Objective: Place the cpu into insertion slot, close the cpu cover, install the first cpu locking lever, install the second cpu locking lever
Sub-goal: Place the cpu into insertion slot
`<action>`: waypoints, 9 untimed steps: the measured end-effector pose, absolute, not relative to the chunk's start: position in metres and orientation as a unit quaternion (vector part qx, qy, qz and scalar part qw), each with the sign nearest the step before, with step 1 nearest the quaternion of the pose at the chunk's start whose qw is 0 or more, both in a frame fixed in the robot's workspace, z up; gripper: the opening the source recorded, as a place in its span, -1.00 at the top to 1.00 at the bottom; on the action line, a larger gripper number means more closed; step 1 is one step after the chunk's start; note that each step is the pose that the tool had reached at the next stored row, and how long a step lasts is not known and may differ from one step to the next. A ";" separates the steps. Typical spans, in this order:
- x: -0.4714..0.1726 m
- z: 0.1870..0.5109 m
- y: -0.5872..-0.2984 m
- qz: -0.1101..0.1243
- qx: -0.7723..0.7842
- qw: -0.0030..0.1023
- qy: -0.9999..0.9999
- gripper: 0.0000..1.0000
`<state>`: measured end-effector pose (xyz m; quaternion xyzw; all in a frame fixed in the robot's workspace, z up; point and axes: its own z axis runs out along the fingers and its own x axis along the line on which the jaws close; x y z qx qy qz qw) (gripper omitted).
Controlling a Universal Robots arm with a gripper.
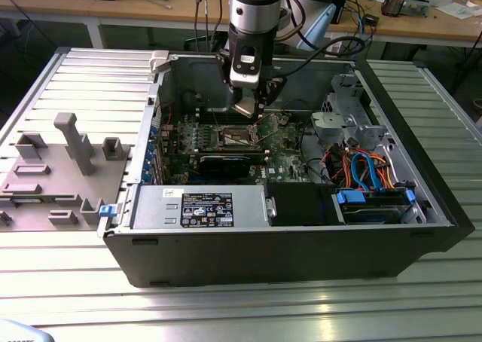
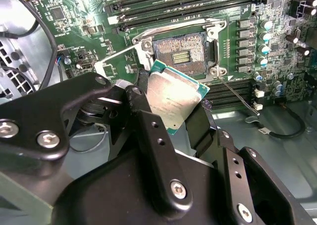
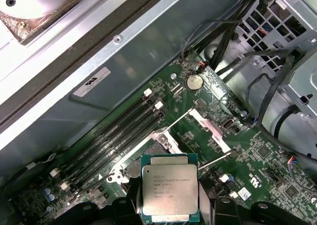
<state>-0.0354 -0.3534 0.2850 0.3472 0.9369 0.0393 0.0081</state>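
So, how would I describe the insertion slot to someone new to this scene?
Inside the open computer case, find the green motherboard. The insertion slot lies beside the long memory slots, near the cpu in the claw. Unlike those, it is square, with a dark centre and silvery rim.

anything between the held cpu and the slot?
No. In the second wrist view the cpu, clamped in the gripper, hangs near the open slot with nothing between them.

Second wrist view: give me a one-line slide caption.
The gripper holds the cpu by its edges, close to the empty insertion slot on the green motherboard.
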 end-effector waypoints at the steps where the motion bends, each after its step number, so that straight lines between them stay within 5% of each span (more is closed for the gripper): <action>1: -0.035 0.285 -0.353 0.039 0.349 0.008 0.936 -0.09; 9: -0.035 0.285 -0.353 0.038 0.360 0.009 0.932 -0.09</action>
